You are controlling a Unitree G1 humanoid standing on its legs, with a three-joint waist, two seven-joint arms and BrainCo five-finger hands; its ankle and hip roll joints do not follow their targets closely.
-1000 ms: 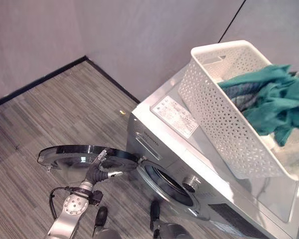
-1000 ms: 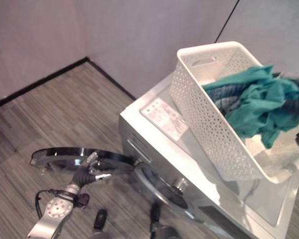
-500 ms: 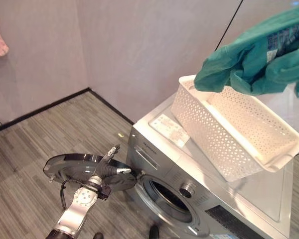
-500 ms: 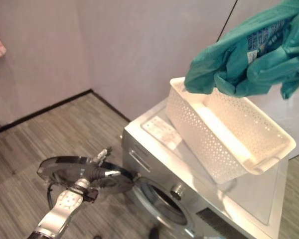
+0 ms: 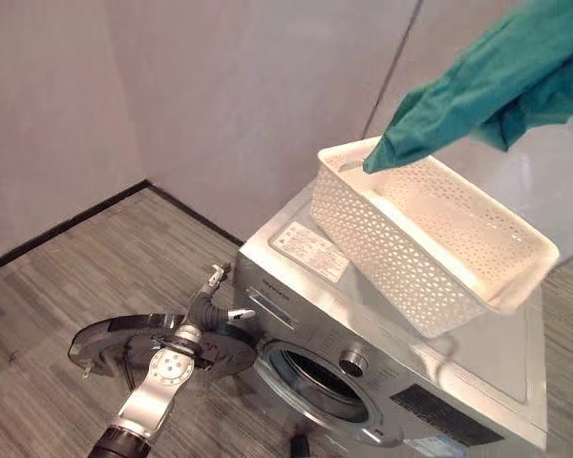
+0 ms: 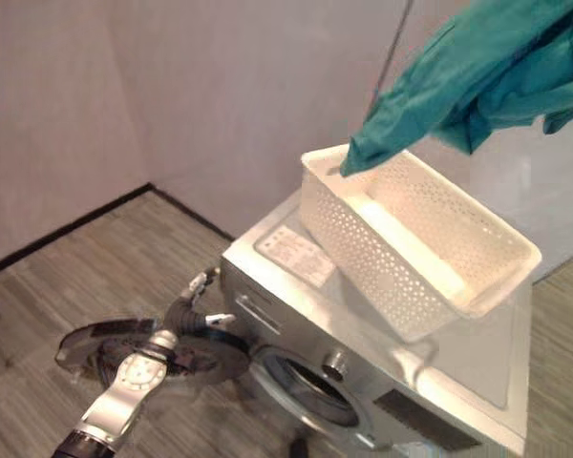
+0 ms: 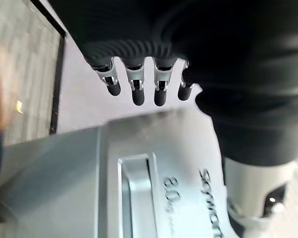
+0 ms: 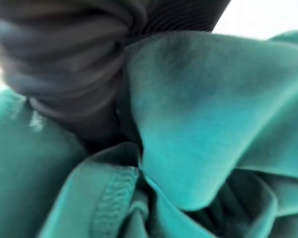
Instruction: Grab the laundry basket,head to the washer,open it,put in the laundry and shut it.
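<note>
We have lifted the teal garment (image 5: 497, 81) clear out of the white laundry basket (image 5: 430, 248), which now sits empty.

A grey striped floor (image 5: 95, 277) runs up to pale walls (image 5: 220, 86), with a dark skirting strip (image 5: 67, 221) along their foot. A thin dark line (image 5: 393, 57) runs up the wall on the right.

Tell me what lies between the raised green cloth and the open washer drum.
In the left eye view, the white basket on the washer's top lies between the green cloth and the drum opening.
</note>
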